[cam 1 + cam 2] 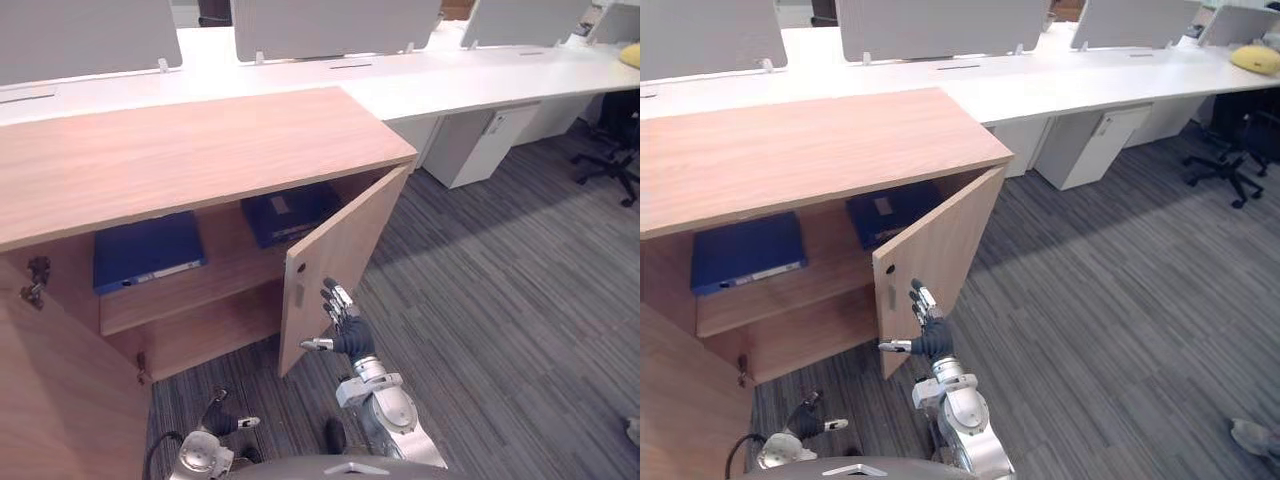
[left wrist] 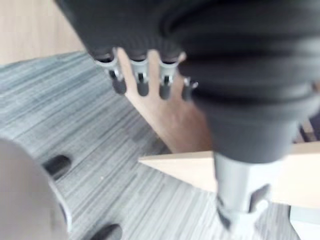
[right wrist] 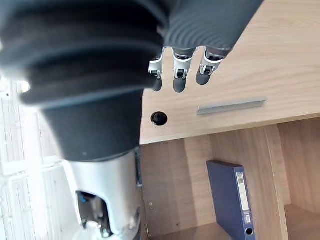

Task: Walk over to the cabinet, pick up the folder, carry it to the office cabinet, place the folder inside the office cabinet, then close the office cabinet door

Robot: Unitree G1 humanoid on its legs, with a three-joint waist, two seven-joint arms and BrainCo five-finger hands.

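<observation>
Folder (image 1: 290,212) was in neither hand. Right hand (image 1: 345,325) was open, fingers straight, at the outer face of the half-open cabinet door (image 1: 335,265) by its handle (image 3: 231,105); contact unclear. Left hand (image 1: 225,422) hung low, fingers relaxed. Folder lay on the shelf (image 1: 230,265) behind the door, with a second blue folder (image 1: 148,250) to its left.

Matt wood-grain cabinet door (image 1: 340,258) (brushed metal handle (image 3: 231,105))
</observation>
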